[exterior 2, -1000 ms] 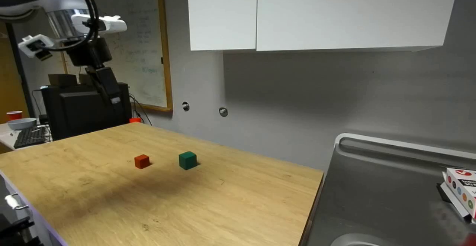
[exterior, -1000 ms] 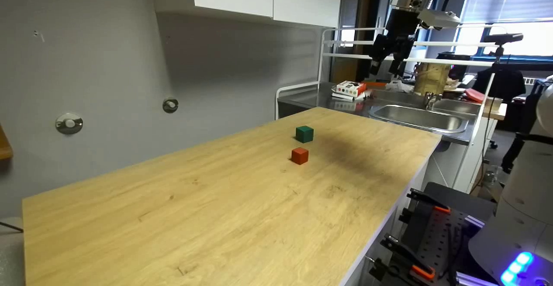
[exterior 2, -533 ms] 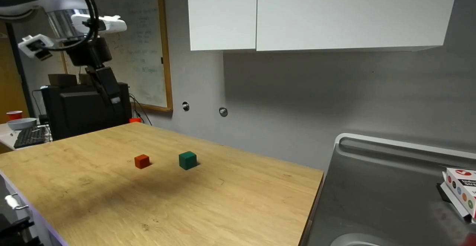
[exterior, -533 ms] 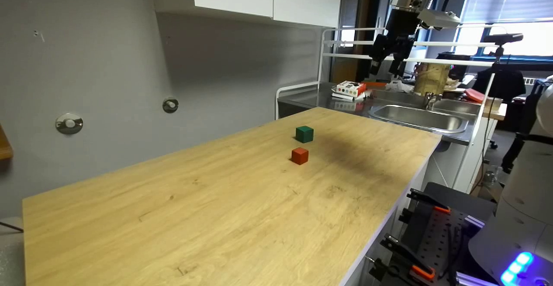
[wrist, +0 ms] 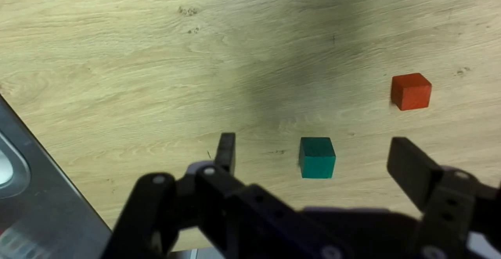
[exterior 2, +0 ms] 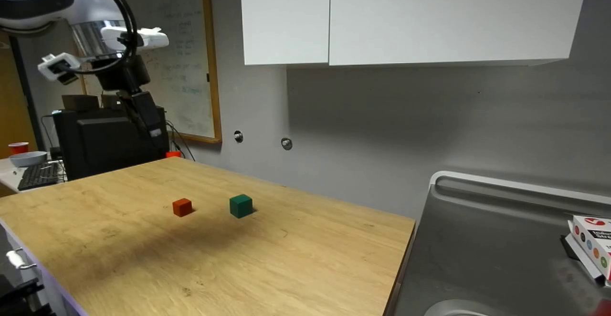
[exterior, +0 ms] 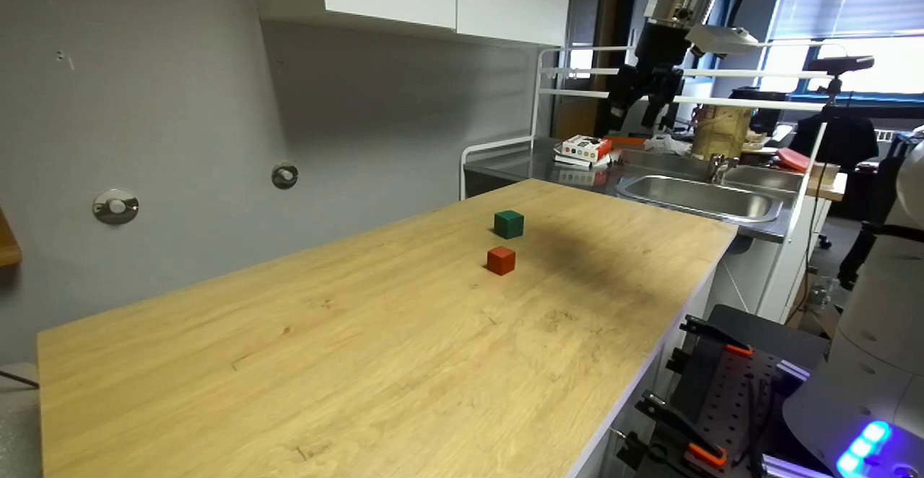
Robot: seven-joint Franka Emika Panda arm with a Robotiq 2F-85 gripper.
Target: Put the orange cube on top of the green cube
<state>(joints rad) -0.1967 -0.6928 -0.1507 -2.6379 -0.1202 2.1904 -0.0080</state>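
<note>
The orange cube sits on the wooden tabletop in both exterior views (exterior: pixel 501 261) (exterior 2: pixel 182 207) and at the right of the wrist view (wrist: pixel 412 92). The green cube stands a short way from it, apart, in both exterior views (exterior: pixel 509 224) (exterior 2: pixel 241 206) and in the wrist view (wrist: pixel 317 158). My gripper is open and empty, high above the table in both exterior views (exterior: pixel 634 115) (exterior 2: pixel 153 133). In the wrist view the gripper (wrist: pixel 313 146) has its fingers wide apart, with the green cube seen far below between them and the orange cube beyond the right finger.
The wooden tabletop (exterior: pixel 325 362) ends beside a steel counter with a sink (exterior: pixel 700 196) and a small box (exterior: pixel 586 148). A white rack frame (exterior: pixel 535 102) rises at that end. White wall cabinets (exterior 2: pixel 429 20) hang above the back of the table.
Between half a second ago and now my gripper has shifted slightly, leftward in an exterior view and right and a little down in an exterior view. Both cubes have not moved.
</note>
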